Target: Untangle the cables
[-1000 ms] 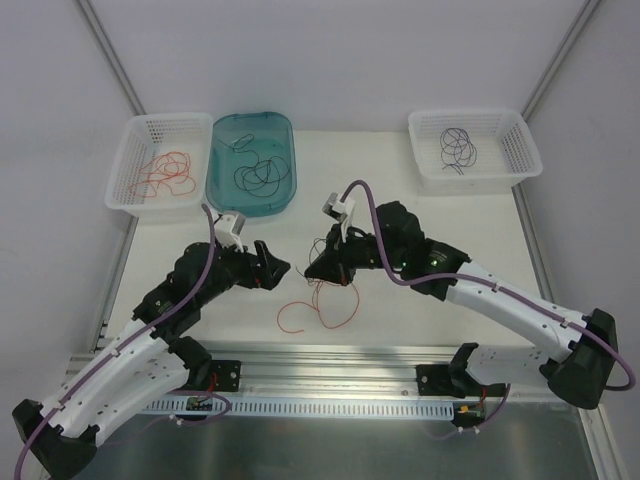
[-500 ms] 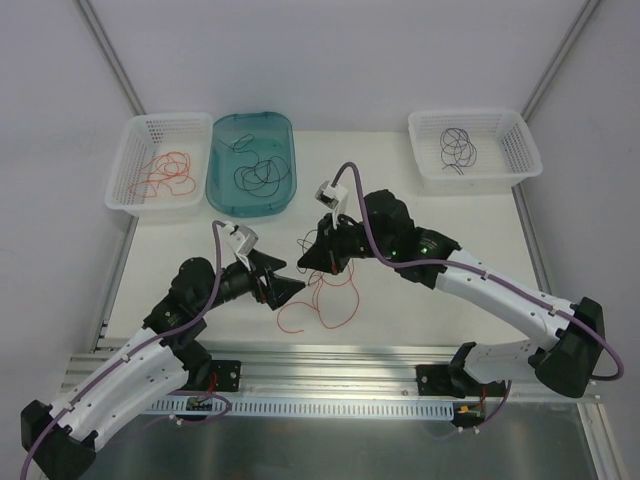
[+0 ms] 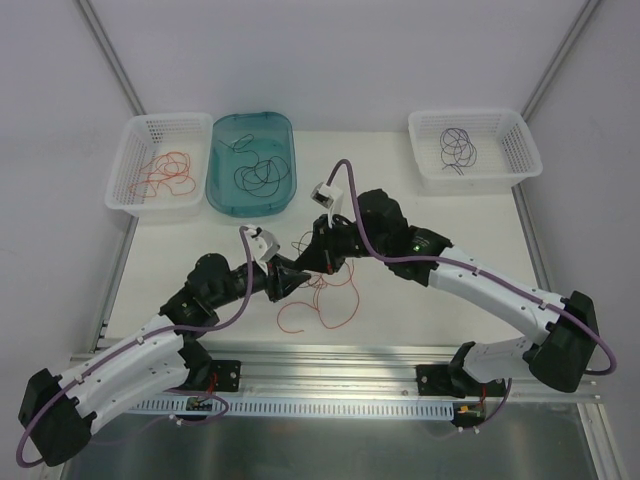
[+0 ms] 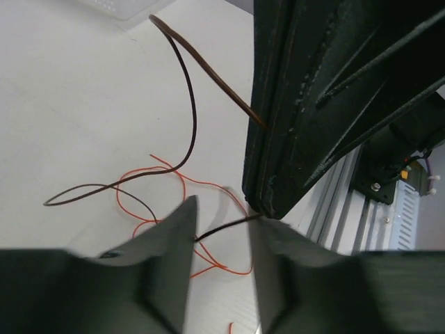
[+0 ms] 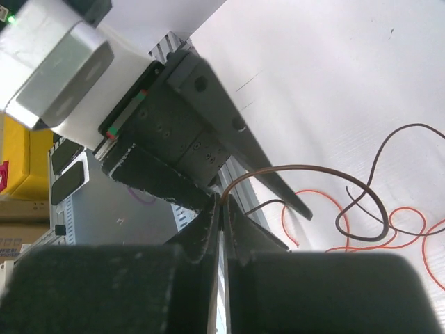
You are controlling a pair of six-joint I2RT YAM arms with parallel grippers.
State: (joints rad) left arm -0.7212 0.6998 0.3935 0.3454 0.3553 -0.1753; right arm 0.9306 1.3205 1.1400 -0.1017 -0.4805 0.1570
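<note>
A thin dark cable [image 4: 193,118] arcs up from the table into my right gripper [image 5: 224,198], which is shut on it. In the top view that gripper [image 3: 303,256] hangs just above mid-table. My left gripper [image 3: 292,278] sits right against it from the lower left. Seen from the left wrist, my left gripper [image 4: 222,223] has its jaws apart by a narrow gap, and a short stretch of the dark cable crosses that gap and touches the left finger [image 4: 167,257]. An orange-red cable [image 3: 281,318] lies in loose loops on the table beneath both grippers, crossing the dark cable [image 5: 313,169].
At the back left stands a white basket [image 3: 128,150] holding orange-red cables. Beside it is a teal tray [image 3: 222,140] with black cables. A white basket [image 3: 520,140] at the back right holds dark purple ones. An aluminium rail [image 3: 330,365] runs along the near edge.
My left arm has swung right and forward until its gripper meets the right one, and its jaws have narrowed around the dark cable. The right gripper has shifted slightly left and back.
</note>
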